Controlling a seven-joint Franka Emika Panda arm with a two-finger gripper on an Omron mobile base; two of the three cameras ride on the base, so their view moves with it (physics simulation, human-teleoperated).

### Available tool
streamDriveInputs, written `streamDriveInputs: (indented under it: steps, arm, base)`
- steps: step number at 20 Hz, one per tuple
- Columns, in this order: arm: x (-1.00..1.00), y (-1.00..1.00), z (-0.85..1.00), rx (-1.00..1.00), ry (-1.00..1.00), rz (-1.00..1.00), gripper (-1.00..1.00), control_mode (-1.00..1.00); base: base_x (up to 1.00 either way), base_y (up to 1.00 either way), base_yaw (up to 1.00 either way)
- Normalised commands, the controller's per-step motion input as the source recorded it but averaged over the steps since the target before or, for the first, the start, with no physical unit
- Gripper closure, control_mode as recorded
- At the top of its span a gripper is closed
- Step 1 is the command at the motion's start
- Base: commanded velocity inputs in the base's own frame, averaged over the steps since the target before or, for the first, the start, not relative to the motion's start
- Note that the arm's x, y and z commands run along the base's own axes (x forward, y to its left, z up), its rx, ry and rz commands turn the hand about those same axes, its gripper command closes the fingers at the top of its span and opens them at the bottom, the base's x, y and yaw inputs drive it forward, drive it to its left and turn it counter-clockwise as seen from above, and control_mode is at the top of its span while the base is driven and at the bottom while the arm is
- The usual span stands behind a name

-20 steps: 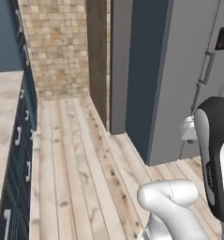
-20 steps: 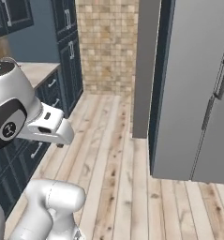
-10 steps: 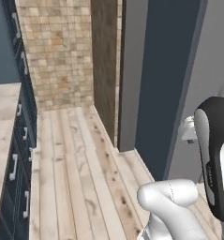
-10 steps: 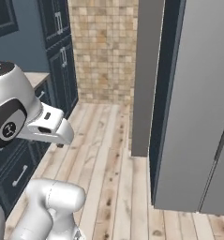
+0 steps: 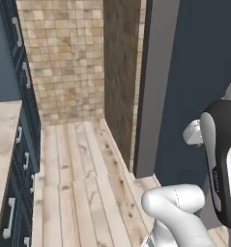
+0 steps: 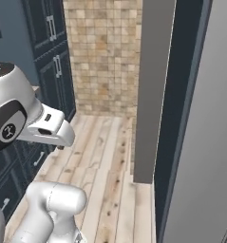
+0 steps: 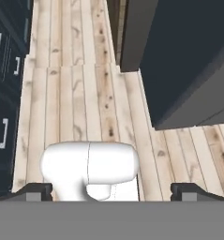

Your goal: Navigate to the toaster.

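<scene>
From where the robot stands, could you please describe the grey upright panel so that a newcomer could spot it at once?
Start at the tan tiled back wall at the end of the light wooden plank floor. To its right, the grey panel rises straight from the floor. It is plain and pale, unlike the dark navy side on its right and the handled navy cabinets across the floor.

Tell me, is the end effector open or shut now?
Open: in the hand view the end effector has its two fingertips far apart, nothing between.

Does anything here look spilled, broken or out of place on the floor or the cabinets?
Nothing stands out. The plank floor lies bare and unstained, the dark cabinets are shut with their handles straight, and the tiled wall looks whole.
</scene>
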Motion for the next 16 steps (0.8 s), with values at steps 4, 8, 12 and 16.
streamDriveInputs:
  steps: [4,8,12,16]
  arm:
    - [0.00,0.00,0.00,0.00,0.00,0.00,-1.00,1.00]
    - [0.00,0.00,0.00,0.00,0.00,0.00,-1.00,1.00]
    - [0.00,0.00,0.00,0.00,0.00,0.00,-1.00,1.00]
    - [0.00,0.00,0.00,0.00,0.00,0.00,-1.00,1.00]
  base:
    - [1.00,0.01,0.15]
    - [1.00,0.04,0.18]
    - [1.00,0.01,0.31]
    - [0.97,0.00,0.56]
